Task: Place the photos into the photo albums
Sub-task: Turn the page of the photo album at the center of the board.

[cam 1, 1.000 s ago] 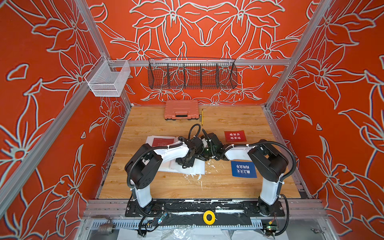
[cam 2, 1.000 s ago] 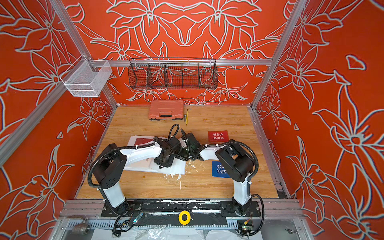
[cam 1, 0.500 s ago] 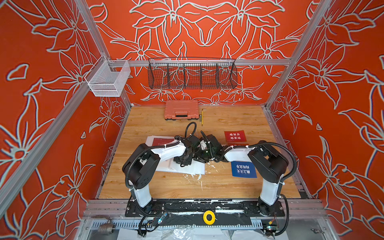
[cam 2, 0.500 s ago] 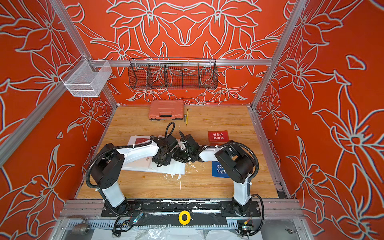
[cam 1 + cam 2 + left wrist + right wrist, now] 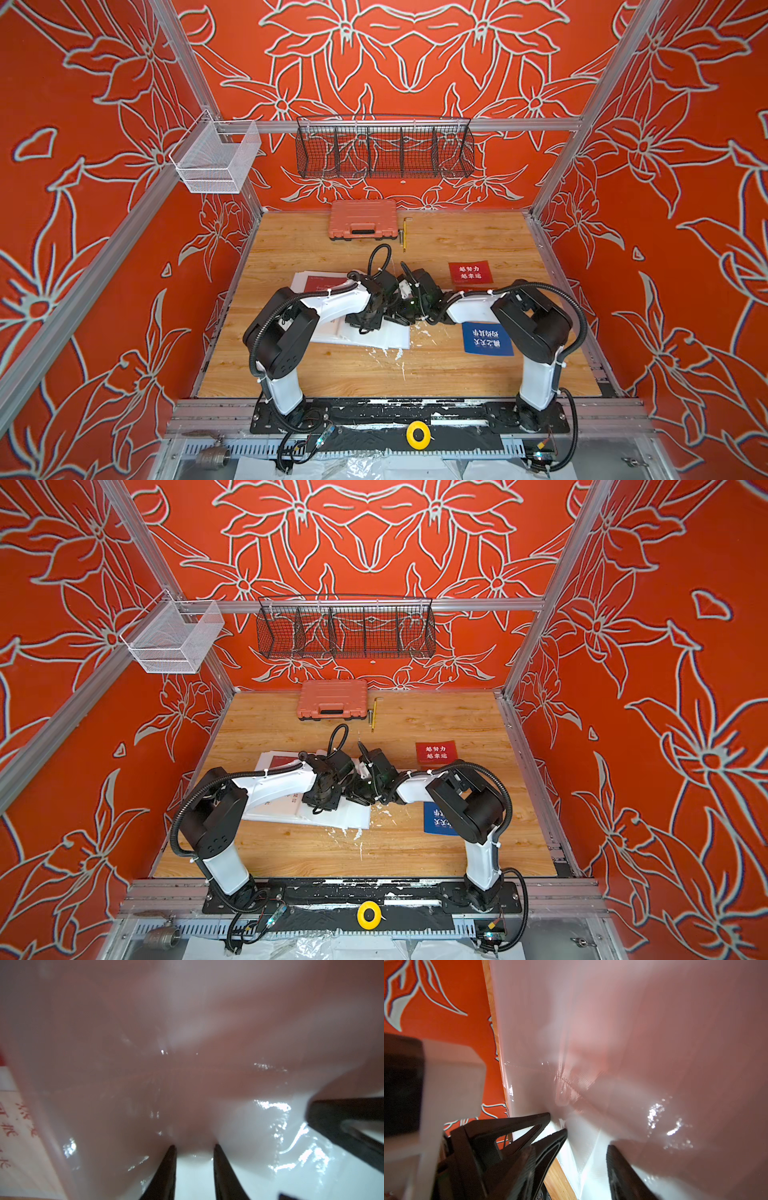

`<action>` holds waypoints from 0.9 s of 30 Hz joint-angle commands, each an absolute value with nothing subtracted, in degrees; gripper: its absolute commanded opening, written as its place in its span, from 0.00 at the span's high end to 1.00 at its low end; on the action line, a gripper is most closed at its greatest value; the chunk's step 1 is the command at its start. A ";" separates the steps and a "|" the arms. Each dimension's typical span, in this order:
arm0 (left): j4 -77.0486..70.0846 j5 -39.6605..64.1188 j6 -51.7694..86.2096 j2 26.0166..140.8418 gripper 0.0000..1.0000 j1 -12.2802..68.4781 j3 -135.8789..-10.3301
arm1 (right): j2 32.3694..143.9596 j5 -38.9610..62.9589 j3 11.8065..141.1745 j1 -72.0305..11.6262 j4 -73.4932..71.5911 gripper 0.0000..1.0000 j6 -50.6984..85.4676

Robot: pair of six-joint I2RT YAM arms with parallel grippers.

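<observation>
Both wrists shifted slightly leftward since second ago. Photo album (image 5: 374, 338) lies open, flat on surface (image 5: 332, 374), left of centre; long axis left-right, right end slightly nearer front. Left arm (image 5: 332, 301), right arm (image 5: 473, 309) reach low, wrists meeting over album. Left jaws nearly together, at translucent sleeve page (image 5: 187, 1064). Right jaws: both fingers (image 5: 618, 1167) visible, spread apart. Red photo (image 5: 469, 272), blue photo (image 5: 486, 338) loose at right.

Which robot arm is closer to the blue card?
Right. The right arm bends over the edge of the blue card. The left arm lies across the album, well away from the card.
</observation>
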State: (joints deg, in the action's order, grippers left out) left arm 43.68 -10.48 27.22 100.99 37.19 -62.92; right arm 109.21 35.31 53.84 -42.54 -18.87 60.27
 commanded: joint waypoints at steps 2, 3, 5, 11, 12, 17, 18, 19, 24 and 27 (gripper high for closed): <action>41.66 -9.83 27.69 102.62 0.70 37.18 -62.14 | 111.72 37.74 52.05 -45.27 -18.67 0.42 63.15; 41.63 -9.84 27.61 102.56 0.70 37.18 -62.23 | 111.73 37.96 52.02 -45.28 -19.24 0.42 63.52; 41.66 -9.93 27.60 102.32 0.70 37.19 -62.31 | 111.76 38.31 51.94 -45.33 -20.16 0.42 64.14; 38.98 -8.10 28.01 99.09 0.70 36.37 -60.11 | 111.88 37.87 52.06 -45.26 -21.07 0.42 65.42; 38.45 -7.52 28.12 98.38 0.71 35.94 -59.50 | 111.75 37.42 51.82 -45.30 -21.30 0.42 65.63; 36.21 -4.34 28.56 96.39 0.71 33.27 -56.60 | 111.34 35.84 50.53 -44.91 -22.49 0.42 66.79; 35.68 -3.39 28.41 96.20 0.72 32.74 -56.07 | 111.29 35.62 50.60 -44.90 -22.20 0.42 66.80; 35.32 -2.81 28.43 96.15 0.71 32.42 -55.75 | 111.36 35.48 50.76 -44.83 -21.93 0.42 66.67; 34.64 -2.07 28.66 95.50 0.72 31.82 -54.74 | 110.57 34.91 50.98 -44.89 -19.87 0.42 66.16; 33.95 -1.20 28.73 95.05 0.71 31.21 -54.01 | 109.97 34.54 51.06 -44.86 -18.73 0.42 65.57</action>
